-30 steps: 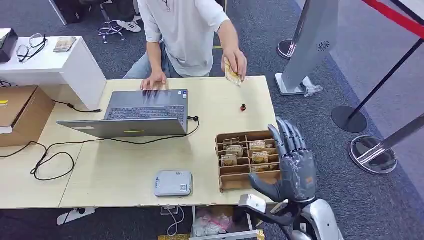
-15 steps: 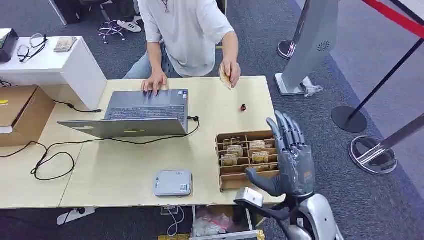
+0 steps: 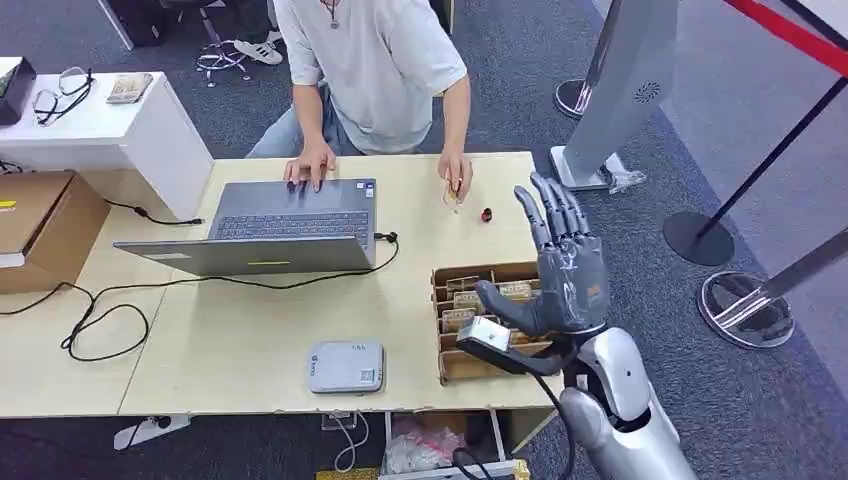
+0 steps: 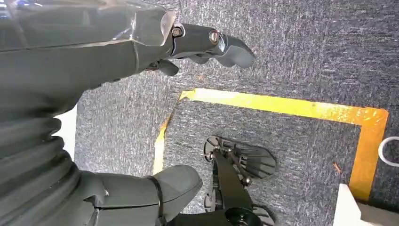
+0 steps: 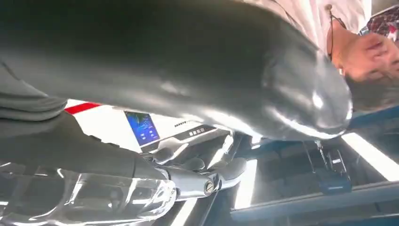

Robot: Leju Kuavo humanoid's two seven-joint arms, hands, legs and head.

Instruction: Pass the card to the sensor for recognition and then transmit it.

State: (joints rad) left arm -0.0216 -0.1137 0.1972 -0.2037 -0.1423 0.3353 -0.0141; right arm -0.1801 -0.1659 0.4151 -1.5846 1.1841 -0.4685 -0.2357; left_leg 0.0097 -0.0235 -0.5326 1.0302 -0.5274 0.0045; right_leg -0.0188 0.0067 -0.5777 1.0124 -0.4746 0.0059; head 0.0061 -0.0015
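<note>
My right hand (image 3: pixel 562 275) is raised over the right end of the cardboard card box (image 3: pixel 480 274), fingers spread and pointing up, holding nothing. Several cards (image 3: pixel 465 300) stand in the box's slots. Across the table a person pinches a card (image 3: pixel 455 190) down near the tabletop by the far edge. The grey sensor pad (image 3: pixel 345 366) lies flat near the table's front edge, left of the box. In the right wrist view my right hand (image 5: pixel 141 70) is wrapped in clear plastic. My left hand (image 4: pixel 70 70) hangs over the carpet, fingers (image 4: pixel 226 47) apart with nothing between them.
An open laptop (image 3: pixel 290 225) sits in front of the person, its black cable (image 3: pixel 100 320) trailing to the left. A small red-and-black object (image 3: pixel 487 214) lies beyond the box. A cardboard carton (image 3: pixel 40 225) stands at the left; stanchion bases (image 3: pixel 745 310) are on the floor to the right.
My right hand has risen and moved forward and left, from beside the box to above it. The person has brought the card down from the air to the tabletop.
</note>
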